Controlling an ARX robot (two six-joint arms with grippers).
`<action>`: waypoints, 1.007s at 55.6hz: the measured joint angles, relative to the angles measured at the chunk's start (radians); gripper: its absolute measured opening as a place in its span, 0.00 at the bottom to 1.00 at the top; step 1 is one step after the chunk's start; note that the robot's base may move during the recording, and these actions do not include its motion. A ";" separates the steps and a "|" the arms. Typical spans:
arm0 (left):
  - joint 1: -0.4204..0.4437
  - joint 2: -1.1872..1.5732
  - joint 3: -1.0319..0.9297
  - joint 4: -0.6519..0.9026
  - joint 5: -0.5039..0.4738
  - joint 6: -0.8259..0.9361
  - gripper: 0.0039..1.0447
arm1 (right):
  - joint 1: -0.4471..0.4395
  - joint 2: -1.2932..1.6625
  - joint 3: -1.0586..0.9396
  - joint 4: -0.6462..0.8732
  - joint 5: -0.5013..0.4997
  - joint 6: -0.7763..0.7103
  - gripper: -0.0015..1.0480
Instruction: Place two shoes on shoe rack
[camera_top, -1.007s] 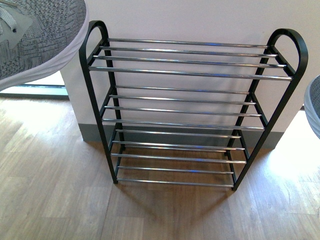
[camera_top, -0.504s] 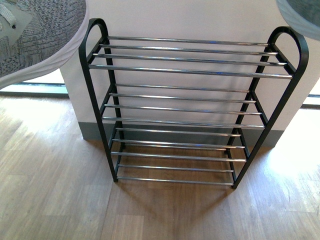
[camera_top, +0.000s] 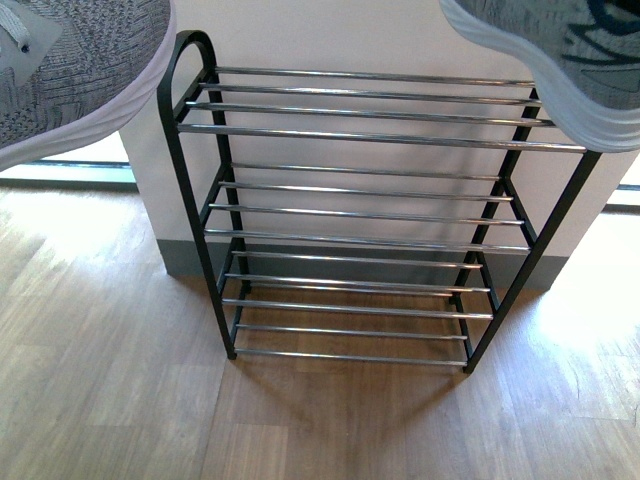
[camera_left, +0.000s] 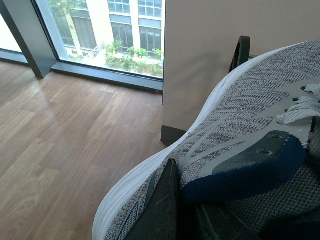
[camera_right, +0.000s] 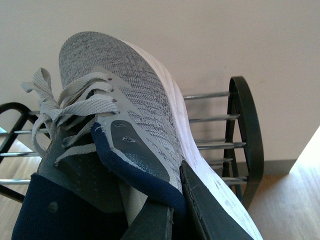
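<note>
The shoe rack (camera_top: 372, 135), black-framed with silver rods, stands against the wall in the front view. One grey knit sneaker (camera_top: 80, 70) hangs at the top left, beside the rack's left arch. The other grey knit sneaker (camera_top: 560, 60) hangs at the top right, over the rack's right arch and top tier. My left gripper (camera_left: 182, 210) is shut on the collar of its sneaker (camera_left: 250, 135). Over on the other arm, my right gripper (camera_right: 175, 210) is shut on the side wall of its sneaker (camera_right: 125, 110), with the rack (camera_right: 245, 135) just behind it.
Wooden floor (camera_top: 110, 380) spreads in front of the rack. A pale wall (camera_top: 330, 35) with a grey baseboard (camera_top: 185, 262) backs it. A floor-level window (camera_left: 115, 37) lies off to the left.
The right sneaker has come in from the right edge, risen and swung over the rack's top right corner. The left sneaker has barely moved.
</note>
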 joint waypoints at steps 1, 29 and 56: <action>0.000 0.000 0.000 0.000 0.000 0.000 0.01 | 0.002 0.009 0.006 -0.003 0.003 0.002 0.01; 0.000 0.000 0.000 0.000 0.000 0.000 0.01 | 0.011 0.323 0.268 -0.098 0.195 0.071 0.01; 0.000 0.000 0.000 0.000 0.000 0.000 0.01 | -0.040 0.455 0.431 -0.191 0.187 0.198 0.01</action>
